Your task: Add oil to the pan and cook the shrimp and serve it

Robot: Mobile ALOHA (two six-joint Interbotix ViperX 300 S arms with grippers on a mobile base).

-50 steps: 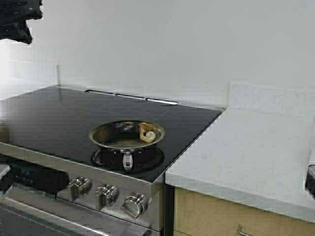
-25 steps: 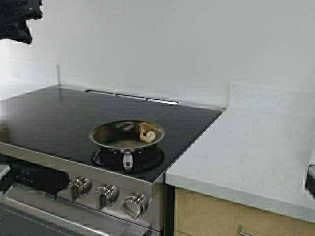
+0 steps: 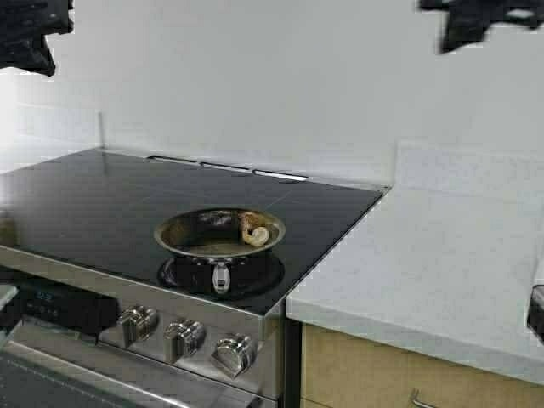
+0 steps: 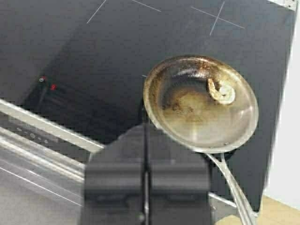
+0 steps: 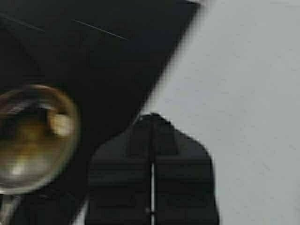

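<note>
The small steel pan (image 3: pixel 219 232) stands on the front right of the black cooktop, its short handle (image 3: pixel 221 276) pointing toward the knobs. One curled pale shrimp (image 3: pixel 254 231) lies inside near the right rim. My left gripper (image 3: pixel 30 38) hangs high at the upper left, shut and empty; its wrist view looks down on the pan (image 4: pixel 187 117) and shrimp (image 4: pixel 221 92). My right gripper (image 3: pixel 476 19) is raised at the upper right, shut and empty, above the counter beside the stove, with the pan (image 5: pixel 33 140) off to one side. The oil is out of view.
The glass cooktop (image 3: pixel 102 195) spreads left and behind the pan. A white counter (image 3: pixel 433 255) adjoins it on the right, with a wooden cabinet front (image 3: pixel 365 374) below. Three steel knobs (image 3: pixel 185 336) line the stove front. A pale wall rises behind.
The right gripper has come into the high view at the upper right, where it did not show before. Pan, shrimp and left gripper have not moved.
</note>
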